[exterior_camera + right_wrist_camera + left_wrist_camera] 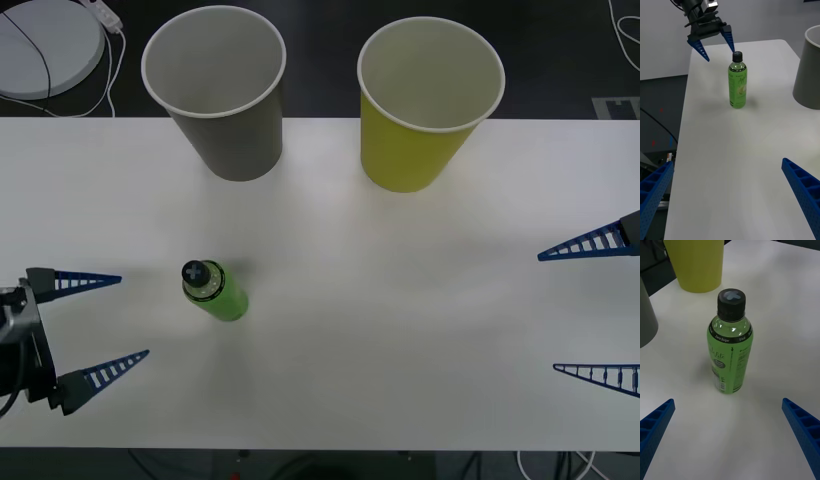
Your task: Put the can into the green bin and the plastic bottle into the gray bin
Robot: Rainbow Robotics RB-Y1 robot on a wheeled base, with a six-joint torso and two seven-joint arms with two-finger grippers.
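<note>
My front camera looks steeply down on the white table (400, 330). My left wrist camera sits close behind the plastic bottle (730, 348), facing the green bin (696, 264). My right wrist camera views the bottle from farther across the table; all three share it.

Lab: white table (400, 330), floor cables (95, 95)

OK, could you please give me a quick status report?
Left gripper open, just left of bottle. Right gripper open at table's right edge. Bottle upright, untouched. Gray bin and green bin behind; path clear.
</note>
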